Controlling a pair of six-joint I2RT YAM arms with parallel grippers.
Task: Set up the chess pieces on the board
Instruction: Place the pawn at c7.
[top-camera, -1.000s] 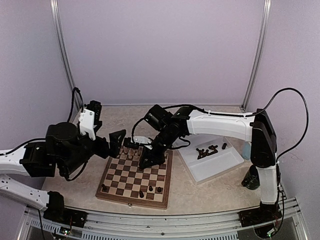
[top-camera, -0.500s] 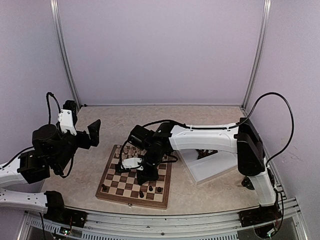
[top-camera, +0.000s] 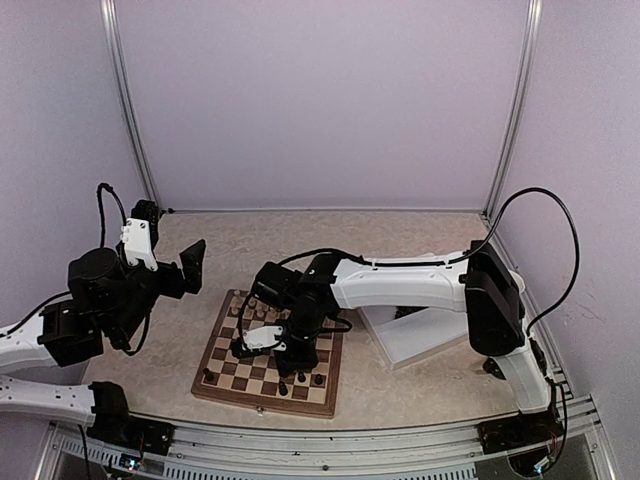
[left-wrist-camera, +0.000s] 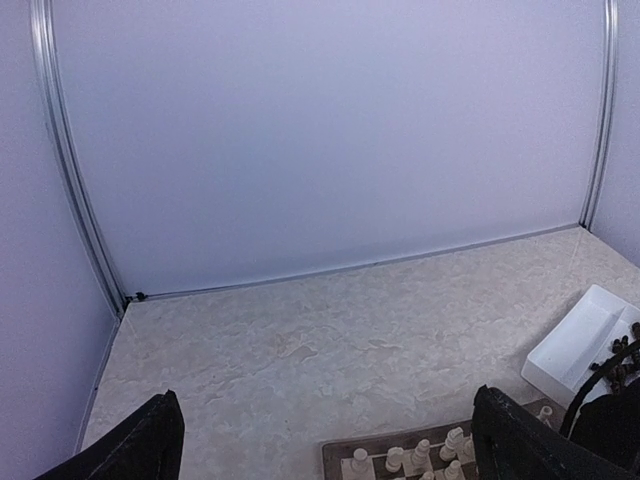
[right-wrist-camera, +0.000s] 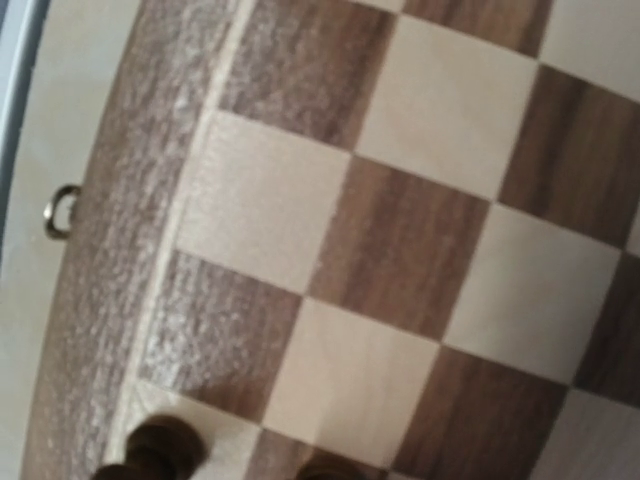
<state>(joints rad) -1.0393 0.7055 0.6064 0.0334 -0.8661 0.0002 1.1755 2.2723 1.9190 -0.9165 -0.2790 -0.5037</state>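
Few dark pieces (top-camera: 318, 380) stand on the near rows of the board (top-camera: 240, 362); cream pieces (left-wrist-camera: 420, 453) line the far row. Right pincer (top-camera: 292, 352) is low over mid-board, jaws together. It's possibly on a dark piece, can't confirm from these views. Lower straight, centre on a near-row square, let go only once seated. Neighbours at the near edge are tight. Left pincer (top-camera: 192, 268) is spread wide, raised off to the left. White tray (top-camera: 425, 345) sits on the bench right of the board, partly behind the arm.
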